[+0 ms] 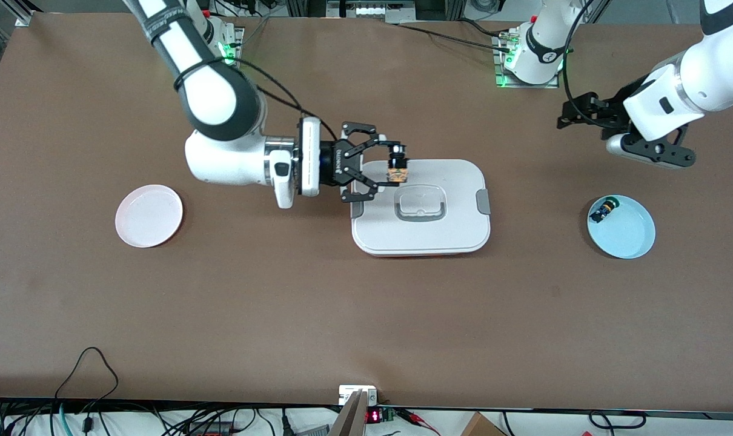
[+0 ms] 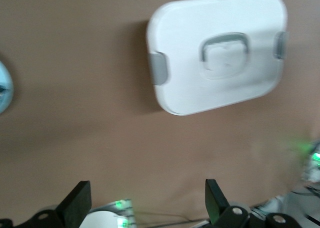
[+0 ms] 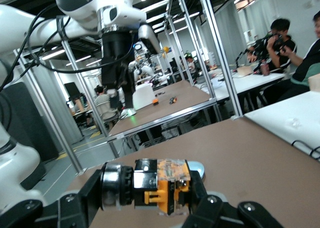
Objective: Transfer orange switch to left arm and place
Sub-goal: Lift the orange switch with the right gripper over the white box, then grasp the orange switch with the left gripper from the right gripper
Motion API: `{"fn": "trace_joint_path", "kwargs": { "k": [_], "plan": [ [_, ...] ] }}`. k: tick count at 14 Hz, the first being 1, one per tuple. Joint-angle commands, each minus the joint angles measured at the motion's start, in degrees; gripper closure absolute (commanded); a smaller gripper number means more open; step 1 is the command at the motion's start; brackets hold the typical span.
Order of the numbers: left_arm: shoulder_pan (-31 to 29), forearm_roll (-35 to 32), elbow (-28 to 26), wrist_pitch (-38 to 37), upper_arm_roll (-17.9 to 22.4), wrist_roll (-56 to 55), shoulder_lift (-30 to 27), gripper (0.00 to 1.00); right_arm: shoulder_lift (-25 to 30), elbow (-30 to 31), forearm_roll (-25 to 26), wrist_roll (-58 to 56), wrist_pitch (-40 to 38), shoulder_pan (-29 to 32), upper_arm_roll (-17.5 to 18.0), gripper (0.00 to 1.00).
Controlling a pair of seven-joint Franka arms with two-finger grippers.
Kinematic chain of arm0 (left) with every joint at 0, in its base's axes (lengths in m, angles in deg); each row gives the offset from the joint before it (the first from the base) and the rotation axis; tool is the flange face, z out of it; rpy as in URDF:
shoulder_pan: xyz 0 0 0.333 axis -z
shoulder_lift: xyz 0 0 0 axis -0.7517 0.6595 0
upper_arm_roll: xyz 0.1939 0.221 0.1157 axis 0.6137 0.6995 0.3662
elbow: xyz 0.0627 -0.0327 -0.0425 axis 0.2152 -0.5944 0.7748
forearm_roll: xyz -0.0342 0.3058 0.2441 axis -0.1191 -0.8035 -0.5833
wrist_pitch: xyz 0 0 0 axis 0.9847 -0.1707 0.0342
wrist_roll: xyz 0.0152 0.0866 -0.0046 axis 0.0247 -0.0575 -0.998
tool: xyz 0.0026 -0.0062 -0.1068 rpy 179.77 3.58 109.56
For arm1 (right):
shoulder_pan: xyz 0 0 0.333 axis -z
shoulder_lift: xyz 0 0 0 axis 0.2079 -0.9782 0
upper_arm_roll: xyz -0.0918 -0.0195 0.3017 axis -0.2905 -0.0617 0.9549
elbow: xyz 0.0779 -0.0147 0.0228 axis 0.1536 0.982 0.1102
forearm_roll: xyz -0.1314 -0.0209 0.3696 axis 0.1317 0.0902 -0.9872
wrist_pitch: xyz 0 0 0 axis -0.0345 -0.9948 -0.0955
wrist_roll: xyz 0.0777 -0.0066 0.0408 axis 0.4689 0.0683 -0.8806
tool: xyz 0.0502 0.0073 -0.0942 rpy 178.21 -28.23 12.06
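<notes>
Orange switch (image 1: 397, 166), dark cap and orange-and-tan body, sits pinched between the fingers of the right gripper (image 1: 392, 168), held in the air over the edge of the box (image 1: 421, 206) that lies toward the robots' bases; the right wrist view shows it (image 3: 150, 189) lying crosswise between the fingertips (image 3: 80, 200). White lettering runs along the right gripper's black body, too small to read. The box lies shut on the table, grey clips at its ends and a grey-rimmed handle recessed in its lid (image 2: 225, 52). Left gripper (image 1: 569, 115) hangs in the air well apart from the box, toward the left arm's end of the table, with its jaws spread wide and holding nothing; only its two fingertips (image 2: 75, 205) show in its wrist view. Blue plate (image 1: 621, 226) near that end carries a small black piece (image 1: 603, 211) with coloured parts; a pink plate (image 1: 149, 215) lies toward the right arm's end.
</notes>
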Motion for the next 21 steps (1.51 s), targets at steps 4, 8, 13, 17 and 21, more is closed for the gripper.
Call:
{"fn": "trace_joint_path", "kwargs": {
  "k": [4,8,13,17,21],
  "plan": [
    [-1.6,24.4,0.4,-3.9,0.3,-1.1,3.6,0.00,-1.7,-6.9,-6.0,-3.9,8.8,-5.8,-0.4,1.00],
    [-3.6,38.9,-3.2,1.1,0.3,-1.1,4.9,0.00,-2.8,-8.4,-5.7,-7.6,8.7,-5.7,-0.5,1.00],
    [-2.3,52.0,-9.1,13.9,-0.1,-0.2,6.0,0.00,-3.7,-8.8,-5.5,-8.8,8.8,-5.8,-0.5,1.00],
    [-0.3,58.6,-10.5,19.4,-1.3,0.0,7.2,0.00,-3.7,-8.8,-5.4,-8.8,8.8,-5.8,-0.5,1.00],
    [-0.1,67.5,-13.8,22.9,-3.5,6.1,7.9,0.00,-3.7,-8.8,-5.4,-9.8,8.8,-5.8,-0.5,1.00]
  ]
}}
